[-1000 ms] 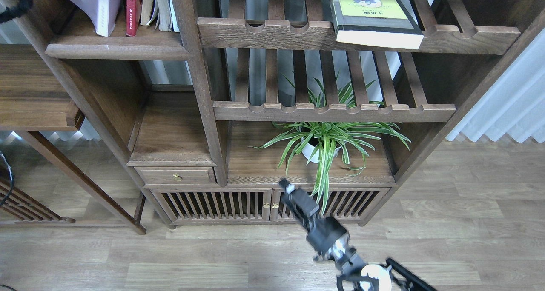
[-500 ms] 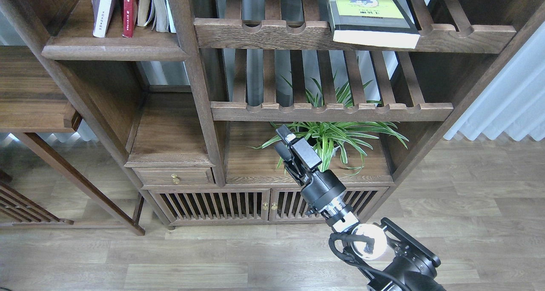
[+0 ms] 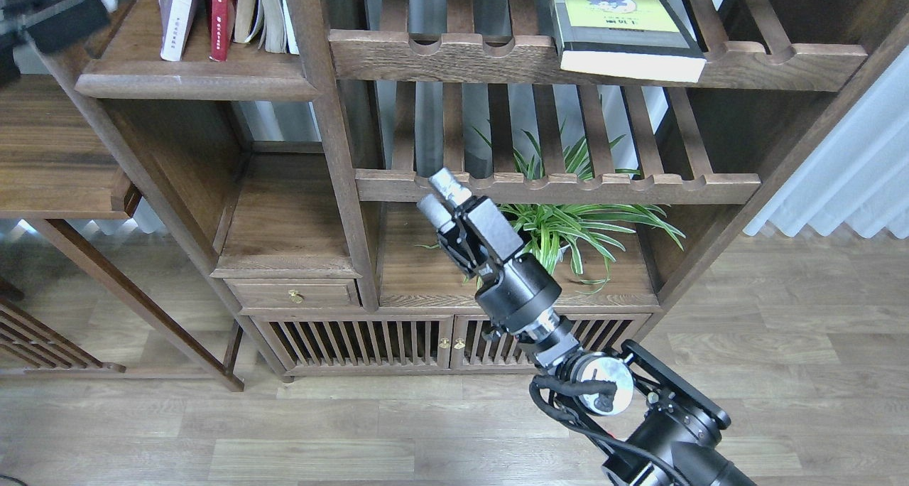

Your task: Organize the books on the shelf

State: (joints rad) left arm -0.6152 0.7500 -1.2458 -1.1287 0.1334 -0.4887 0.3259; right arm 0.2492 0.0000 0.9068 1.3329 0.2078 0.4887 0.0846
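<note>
A pale lavender-white paperback [image 3: 176, 15] and a red paperback [image 3: 222, 15] stand upright on the solid dark-brown shelf [image 3: 192, 86] at the top left, beside other pale books [image 3: 261, 11]. The thick yellow-green book [image 3: 625, 33] lies flat on the upper slatted rack at the top right. My left gripper [image 3: 67, 10] is a dark blur at the top left corner, left of the standing books. My right gripper [image 3: 440, 196] is raised in front of the lower slatted rack, empty, its fingers slightly apart.
A potted spider plant [image 3: 561, 230] stands on the low board just behind my right gripper. Two slatted racks [image 3: 554, 186] span the middle bay. A drawer [image 3: 295, 294] and slatted cabinet doors [image 3: 355, 344] sit below. A side table [image 3: 50, 152] stands at the left.
My right arm has risen up and to the left, from the level of the low board to the lower rack. My left gripper has come back into view at the top left. The lavender book went from tilted to upright.
</note>
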